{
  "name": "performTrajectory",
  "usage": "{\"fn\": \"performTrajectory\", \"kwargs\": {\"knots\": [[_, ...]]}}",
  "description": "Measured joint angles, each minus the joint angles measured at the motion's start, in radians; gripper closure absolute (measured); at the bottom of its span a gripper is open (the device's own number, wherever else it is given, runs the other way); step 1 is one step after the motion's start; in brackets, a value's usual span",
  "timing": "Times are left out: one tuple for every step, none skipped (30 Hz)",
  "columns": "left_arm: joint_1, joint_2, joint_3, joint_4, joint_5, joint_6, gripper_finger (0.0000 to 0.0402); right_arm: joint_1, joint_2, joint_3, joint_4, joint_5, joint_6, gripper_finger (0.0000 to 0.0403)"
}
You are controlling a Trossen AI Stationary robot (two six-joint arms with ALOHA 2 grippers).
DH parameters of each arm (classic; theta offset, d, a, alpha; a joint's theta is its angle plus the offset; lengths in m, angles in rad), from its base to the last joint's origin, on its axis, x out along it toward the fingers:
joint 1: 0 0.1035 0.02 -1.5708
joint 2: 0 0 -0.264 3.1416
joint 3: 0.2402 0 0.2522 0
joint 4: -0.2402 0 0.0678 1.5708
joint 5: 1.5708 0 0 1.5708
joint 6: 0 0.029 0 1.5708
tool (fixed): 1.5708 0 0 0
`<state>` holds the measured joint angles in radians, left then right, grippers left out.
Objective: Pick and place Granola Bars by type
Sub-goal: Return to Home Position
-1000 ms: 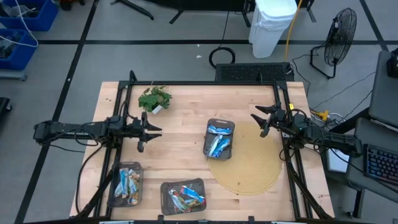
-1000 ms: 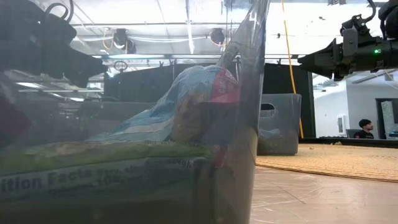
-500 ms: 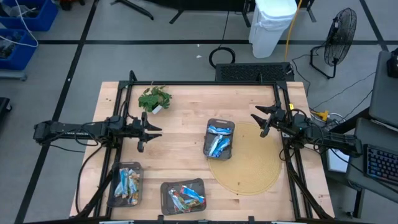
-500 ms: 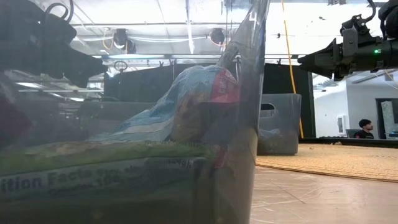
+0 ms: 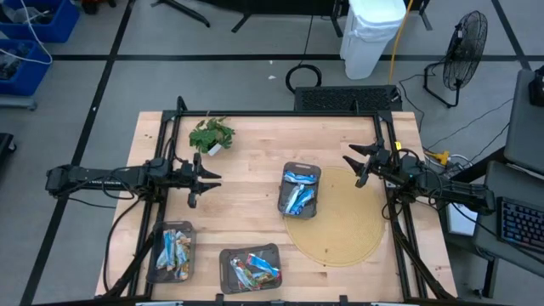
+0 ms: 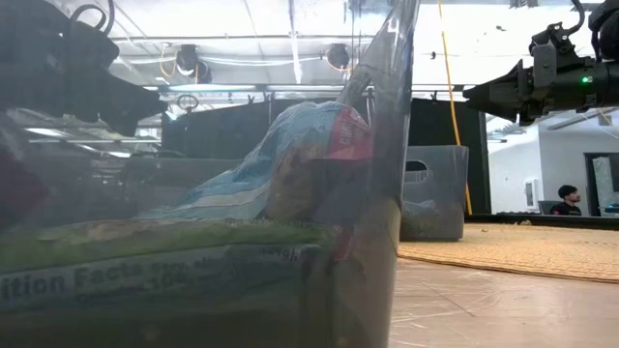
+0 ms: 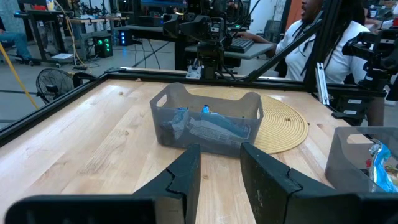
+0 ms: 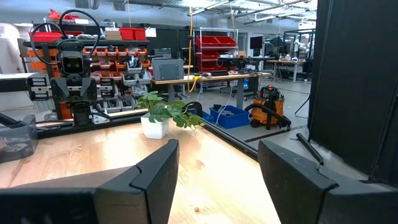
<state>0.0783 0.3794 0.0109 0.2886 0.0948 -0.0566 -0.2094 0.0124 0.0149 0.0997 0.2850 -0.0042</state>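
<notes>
Blue and white granola bars (image 5: 297,194) lie in a dark tray (image 5: 300,170) at the table's middle, on the edge of a round woven mat (image 5: 340,223). More bars, some brown and red, lie in two trays at the near edge (image 5: 172,252) (image 5: 252,266). My left gripper (image 5: 206,180) is open and empty at the left side, above the table. My right gripper (image 5: 351,167) is open and empty at the right side. In the left wrist view the middle tray (image 7: 208,124) stands ahead of the open fingers.
A green plant sprig in a white pot (image 5: 211,136) stands at the far left. A black frame runs along the table's edges (image 5: 280,114). A tray wall (image 6: 377,193) stands close before the low camera. A person (image 7: 323,37) sits beyond the table.
</notes>
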Motion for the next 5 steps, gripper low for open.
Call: {"fn": "performTrajectory", "kwargs": {"knots": [[0.0,0.0,0.0,0.0,0.0,0.0,0.0284,0.0,0.0,0.0,0.0,0.0,0.0,0.0193],[0.0,0.0,0.0,0.0,0.0,0.0,0.0284,0.0,0.0,0.0,0.0,0.0,0.0,0.0193],[0.0,0.0,0.0,0.0,0.0,0.0,0.0284,0.0,0.0,0.0,0.0,0.0,0.0,0.0193],[0.0,0.0,0.0,0.0,0.0,0.0,0.0284,0.0,0.0,0.0,0.0,0.0,0.0,0.0193],[0.0,0.0,0.0,0.0,0.0,0.0,0.0284,0.0,0.0,0.0,0.0,0.0,0.0,0.0193]]}}
